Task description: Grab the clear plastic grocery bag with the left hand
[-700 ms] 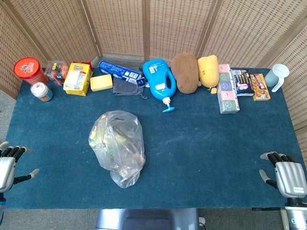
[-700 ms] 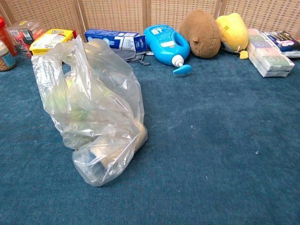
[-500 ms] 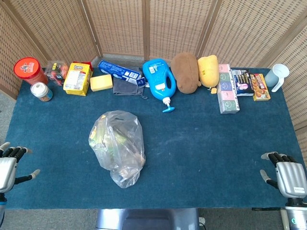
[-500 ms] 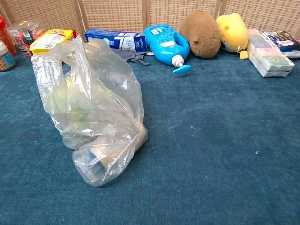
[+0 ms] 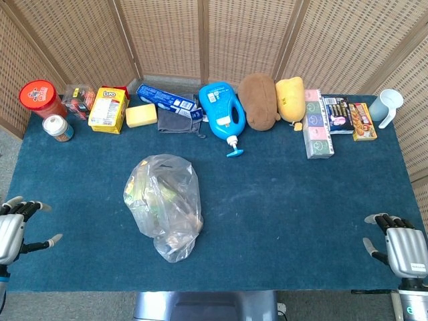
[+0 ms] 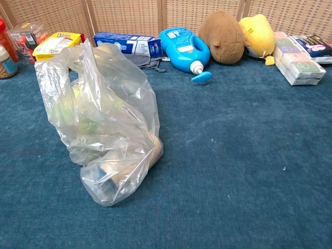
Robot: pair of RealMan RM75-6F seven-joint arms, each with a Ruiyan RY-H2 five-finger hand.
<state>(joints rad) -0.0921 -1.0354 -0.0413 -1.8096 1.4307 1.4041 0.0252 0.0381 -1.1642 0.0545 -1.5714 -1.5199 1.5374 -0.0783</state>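
The clear plastic grocery bag (image 5: 164, 205) lies crumpled on the blue table, left of centre, with groceries dimly showing through it. The chest view shows the bag (image 6: 101, 124) standing up close at the left. My left hand (image 5: 15, 230) hovers at the table's near left corner, well left of the bag, fingers apart and holding nothing. My right hand (image 5: 400, 246) hovers at the near right corner, fingers spread and empty. Neither hand appears in the chest view.
Along the far edge stand a red-lidded jar (image 5: 40, 97), a yellow box (image 5: 109, 109), a blue detergent bottle (image 5: 224, 114), a brown plush (image 5: 259, 100), a yellow plush (image 5: 290, 98), stacked boxes (image 5: 317, 127) and a cup (image 5: 388, 105). Wicker screens close off the back.
My left hand has edged slightly inward to the right at the table's corner. The bag and the right hand have not moved.
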